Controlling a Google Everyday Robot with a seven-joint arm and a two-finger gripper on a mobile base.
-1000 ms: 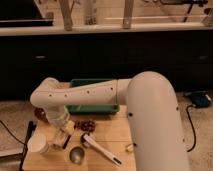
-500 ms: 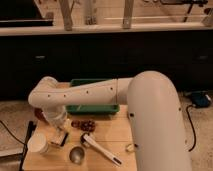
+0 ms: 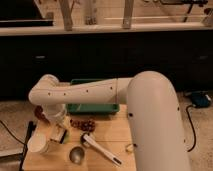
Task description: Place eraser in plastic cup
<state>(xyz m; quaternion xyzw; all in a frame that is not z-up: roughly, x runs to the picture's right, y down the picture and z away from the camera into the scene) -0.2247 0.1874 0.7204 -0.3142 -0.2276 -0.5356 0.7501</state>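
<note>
My gripper (image 3: 60, 133) hangs from the white arm's wrist over the left part of the wooden table (image 3: 107, 125). It is shut, and a small pale block with a dark edge, the eraser (image 3: 62, 136), shows at its tips. The plastic cup (image 3: 38, 144), cream-white and upright, stands just left of and slightly below the gripper, near the table's front left corner. The gripper is beside the cup's rim, not over its opening.
A shiny metal cup (image 3: 76, 155) stands right of the plastic cup. A white scoop (image 3: 103, 149) lies diagonally beside it. Brown pieces (image 3: 82, 122) lie in front of a green tray (image 3: 93, 107) at the back. The arm's big white link (image 3: 152, 120) covers the right side.
The gripper has stayed at about the same height and edged toward the plastic cup, still shut. The objects on the table have not moved.
</note>
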